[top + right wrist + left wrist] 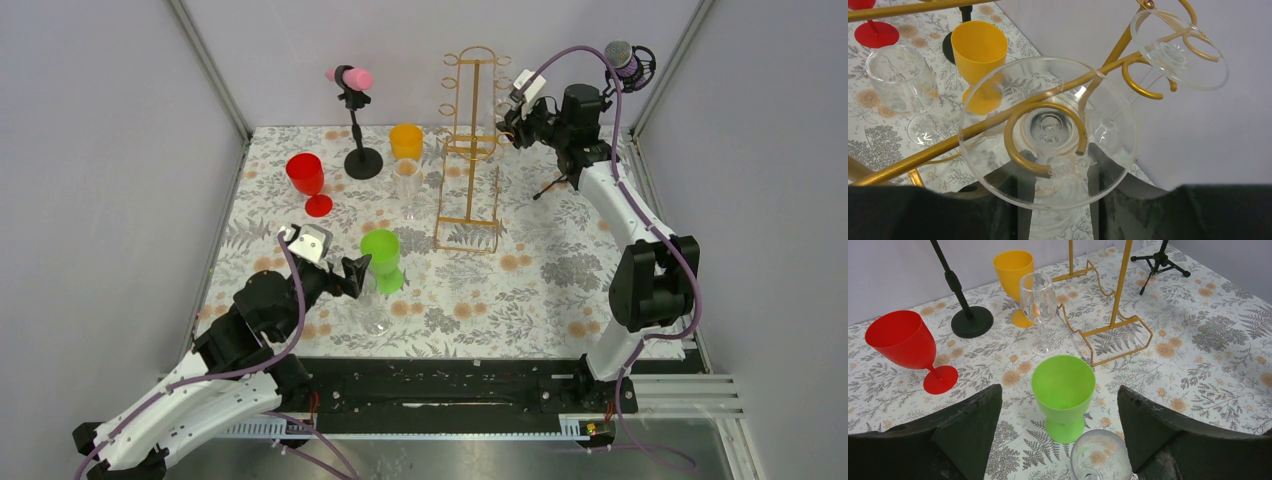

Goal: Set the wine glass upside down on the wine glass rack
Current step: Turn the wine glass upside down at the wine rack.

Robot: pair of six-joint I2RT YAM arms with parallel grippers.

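The clear wine glass [1048, 131] hangs upside down, its stem inside a gold ring hook [1015, 150] of the wine glass rack [470, 150] and its round foot resting on the ring. My right gripper [1058, 175] is high at the rack's right side [515, 115]. Its fingers [998, 200] stand apart on either side of the bowl below the foot. A second clear glass [1178, 50] hangs from a further hook. My left gripper [1060, 388] is open low over the mat, with a green goblet [1063, 385] ahead and another clear glass [1100, 457] beneath it.
On the floral mat stand a red goblet [306, 178], an orange goblet [406, 140], an upright clear glass [407, 185] and a black stand with a pink top [355, 120]. A small tripod [555, 185] is right of the rack.
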